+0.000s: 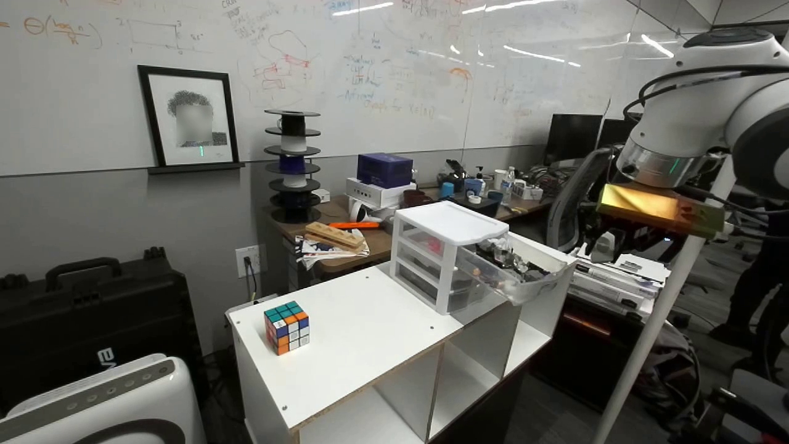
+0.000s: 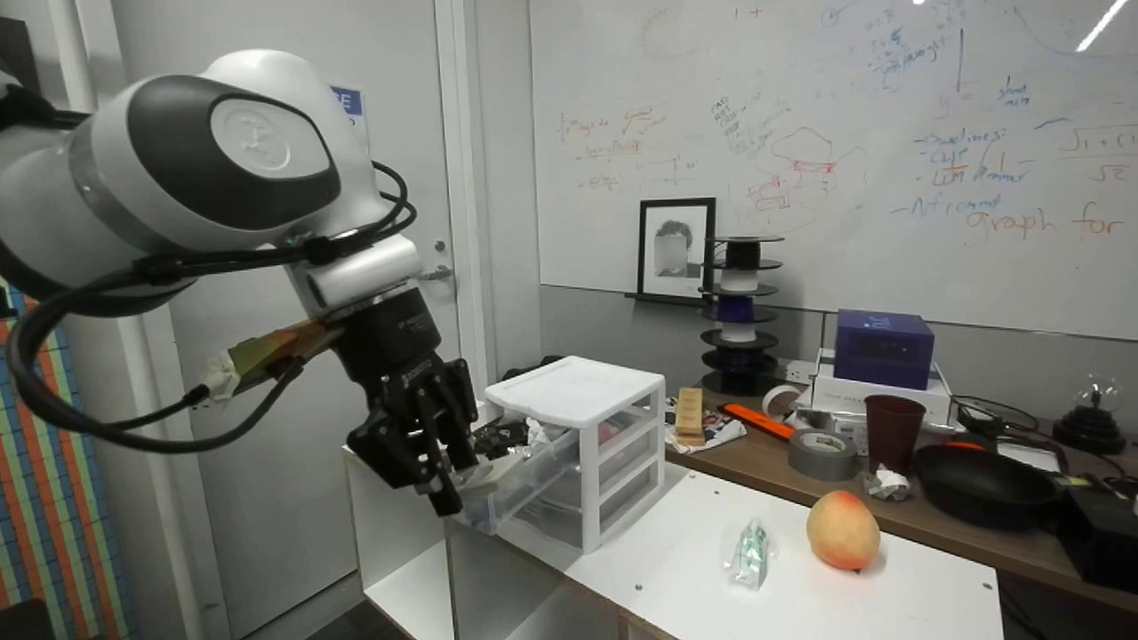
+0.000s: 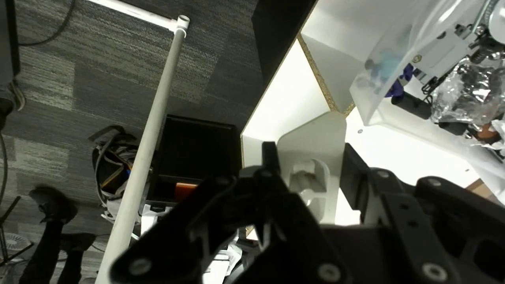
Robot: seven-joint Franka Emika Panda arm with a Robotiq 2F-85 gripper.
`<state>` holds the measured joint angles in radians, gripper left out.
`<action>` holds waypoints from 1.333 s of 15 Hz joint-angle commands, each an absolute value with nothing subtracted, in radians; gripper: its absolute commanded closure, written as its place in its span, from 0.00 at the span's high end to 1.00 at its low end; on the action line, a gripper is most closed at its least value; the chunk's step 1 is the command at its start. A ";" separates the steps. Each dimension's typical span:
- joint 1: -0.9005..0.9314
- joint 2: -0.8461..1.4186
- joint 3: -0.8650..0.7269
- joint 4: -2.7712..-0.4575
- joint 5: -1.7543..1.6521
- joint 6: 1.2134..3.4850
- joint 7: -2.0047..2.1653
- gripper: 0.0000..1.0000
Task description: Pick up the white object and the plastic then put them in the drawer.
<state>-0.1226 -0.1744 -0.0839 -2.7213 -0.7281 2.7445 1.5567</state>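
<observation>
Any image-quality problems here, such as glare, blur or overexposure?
Both exterior views: light streaks glare off the whiteboard, the portrait has a blurred face. Wrist view: the shelf is partly washed out; the hand is dark and soft up close.

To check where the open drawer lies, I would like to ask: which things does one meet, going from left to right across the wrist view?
Dark shoe, bag, dark box-like thing, white object held in the gripper, open drawer.
</observation>
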 commanded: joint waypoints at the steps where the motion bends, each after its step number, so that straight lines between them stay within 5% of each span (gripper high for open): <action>1: -0.113 -0.245 -0.036 -2.739 -0.674 2.729 1.509 0.16; 20: -0.002 0.124 0.026 -2.420 -0.363 2.788 1.078 0.16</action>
